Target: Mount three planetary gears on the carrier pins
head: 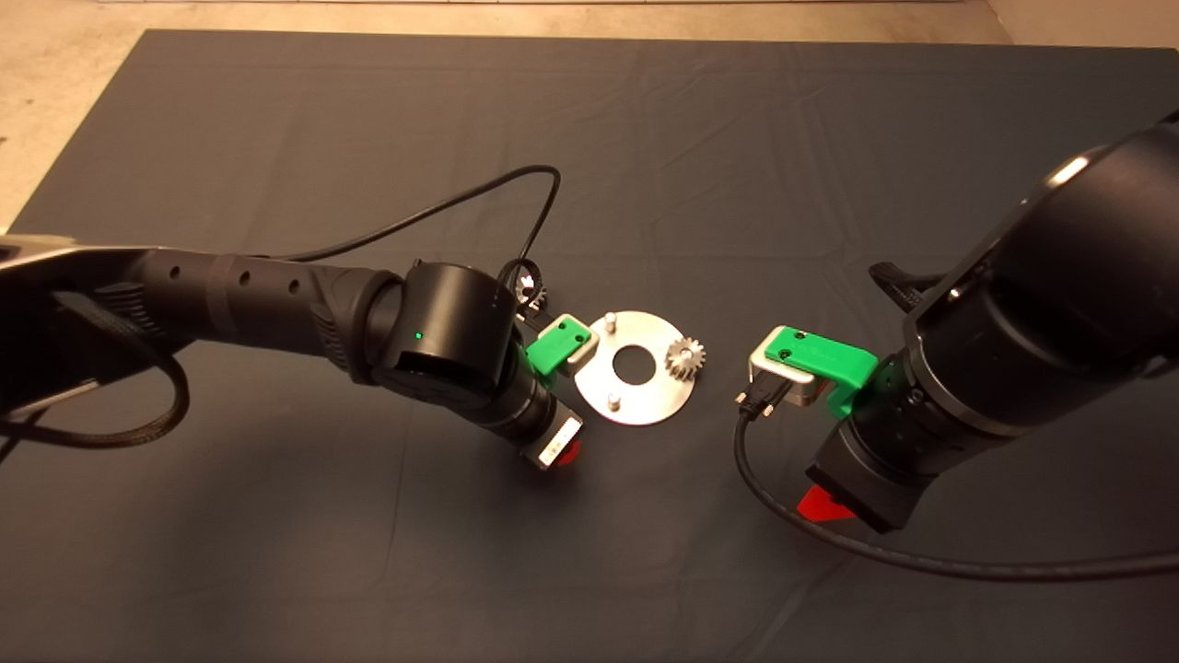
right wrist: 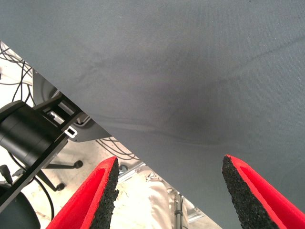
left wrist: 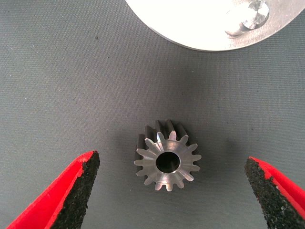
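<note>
Dark mat (head: 368,516) carries the disc (head: 589,378), one gear (head: 685,356) seated on it. Left gripper (left wrist: 172,191), released, straddles a loose gear (left wrist: 167,160); right gripper (right wrist: 169,191) hangs released, empty.

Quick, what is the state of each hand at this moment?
Left hand: open, empty, its fingers on either side of a gear lying on the mat beside the disc.
Right hand: open, empty, over bare mat.
</note>
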Controlling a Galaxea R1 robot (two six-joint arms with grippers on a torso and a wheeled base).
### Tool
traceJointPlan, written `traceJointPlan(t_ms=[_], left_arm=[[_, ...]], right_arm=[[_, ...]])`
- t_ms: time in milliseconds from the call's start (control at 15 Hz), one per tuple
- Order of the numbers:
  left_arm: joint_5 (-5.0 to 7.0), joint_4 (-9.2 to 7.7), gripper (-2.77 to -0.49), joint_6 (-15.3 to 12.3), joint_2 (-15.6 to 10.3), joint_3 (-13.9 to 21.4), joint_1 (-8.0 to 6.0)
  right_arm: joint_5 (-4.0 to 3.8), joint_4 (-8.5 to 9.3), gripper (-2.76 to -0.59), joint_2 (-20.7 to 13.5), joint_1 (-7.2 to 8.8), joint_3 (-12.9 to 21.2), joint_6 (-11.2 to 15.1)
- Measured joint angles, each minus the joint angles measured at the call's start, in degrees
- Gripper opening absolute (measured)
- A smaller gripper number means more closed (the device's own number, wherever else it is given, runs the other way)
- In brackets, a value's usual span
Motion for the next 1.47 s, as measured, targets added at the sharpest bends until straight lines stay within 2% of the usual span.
traceJointPlan(t_ms=[467,733,1067,1467], left_arm=[[-0.02,0.06,-1.07,0.2,0.0,0.0,0.01],[-0.02,0.22,-1.07,0.7,-0.2,0.0,1.61],[0.00,2.49,-1.07,1.0,-0.7,0.0,2.88],[0.00,3.84,-1.07,2.4,-1.2,0.0,3.15]], right_arm=[[0.02,0.11,-1.76,0.8,0.79,-0.8,0.0],[0.00,0.11,-1.76,0.8,1.43,-1.1,0.0],[0.02,0.15,-1.76,1.0,1.89,-1.2,0.0],[0.00,0.17,-1.76,1.0,1.90,-1.2,0.0]])
